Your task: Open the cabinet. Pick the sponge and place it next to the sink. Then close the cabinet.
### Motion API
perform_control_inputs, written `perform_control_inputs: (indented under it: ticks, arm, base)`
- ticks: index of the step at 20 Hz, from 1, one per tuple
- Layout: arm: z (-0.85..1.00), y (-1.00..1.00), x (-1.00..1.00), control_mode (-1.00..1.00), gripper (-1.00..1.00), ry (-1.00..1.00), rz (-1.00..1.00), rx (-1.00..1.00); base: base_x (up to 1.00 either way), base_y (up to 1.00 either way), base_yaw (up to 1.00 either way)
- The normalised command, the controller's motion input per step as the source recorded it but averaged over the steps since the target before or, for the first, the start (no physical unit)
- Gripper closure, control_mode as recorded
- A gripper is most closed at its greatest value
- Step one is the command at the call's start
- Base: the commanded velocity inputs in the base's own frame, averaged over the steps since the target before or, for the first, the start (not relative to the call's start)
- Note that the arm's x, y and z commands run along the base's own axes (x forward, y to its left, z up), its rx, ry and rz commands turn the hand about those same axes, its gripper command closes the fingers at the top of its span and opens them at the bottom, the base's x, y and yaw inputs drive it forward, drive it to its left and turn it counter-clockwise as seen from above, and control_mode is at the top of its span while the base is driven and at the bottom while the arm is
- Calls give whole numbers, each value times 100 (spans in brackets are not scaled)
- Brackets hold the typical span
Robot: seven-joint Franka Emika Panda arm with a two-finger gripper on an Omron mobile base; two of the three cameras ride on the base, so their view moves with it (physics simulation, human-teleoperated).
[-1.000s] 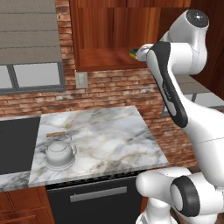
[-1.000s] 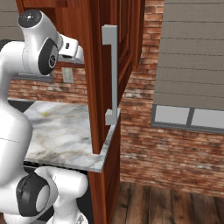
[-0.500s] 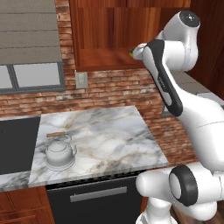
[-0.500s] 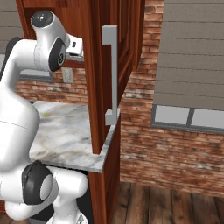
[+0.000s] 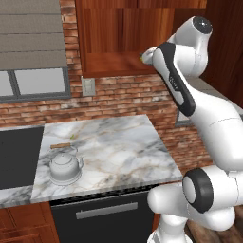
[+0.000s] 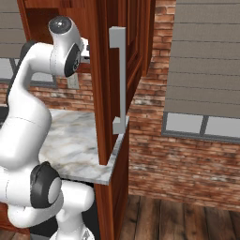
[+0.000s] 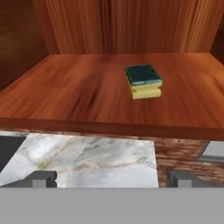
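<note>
Hand view first: I see the sponge point(image 7: 143, 81) lying flat on the cabinet point(image 7: 109, 94) shelf, green scouring side up, yellow body below, a little right of the shelf's middle and set back from its front edge. Nothing touches it. My end effector point(image 7: 112, 178) is spread wide, its two dark tips standing far apart at the bottom of the view, short of the shelf edge and holding nothing.

Below the shelf front I can see the marble bench point(image 7: 87, 159) and a strip of brick wall.

From the left base camera, the cabinet point(image 5: 118, 38) stands open above the brick wall, and the arm reaches up to its lower shelf. On the bench point(image 5: 114, 152) sits a grey kettle point(image 5: 64, 166) near the left end, beside the dark sink point(image 5: 19, 156).

From the right base camera, the cabinet door point(image 6: 115, 75) is swung out towards me, its long silver handle point(image 6: 119, 79) upright on the face.
</note>
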Motion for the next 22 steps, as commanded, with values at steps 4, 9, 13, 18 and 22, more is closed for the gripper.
perform_control_inputs:
  ticks: [4, 9, 13, 18, 22]
  arm:
    - [0, -13, 19, -100, -100, -4, 1, -2]
    - [0, -16, 19, -100, -100, 0, 0, -3]
    - [0, -7, 22, -100, -100, 0, 0, -3]
    - [0, -3, 34, -100, -100, 0, 0, 0]
    - [0, -10, 45, -100, -100, 0, 0, 0]
  base:
    - [0, 0, 0]
    - [0, 0, 0]
    - [0, 0, 0]
    - [0, 0, 0]
    - [0, 0, 0]
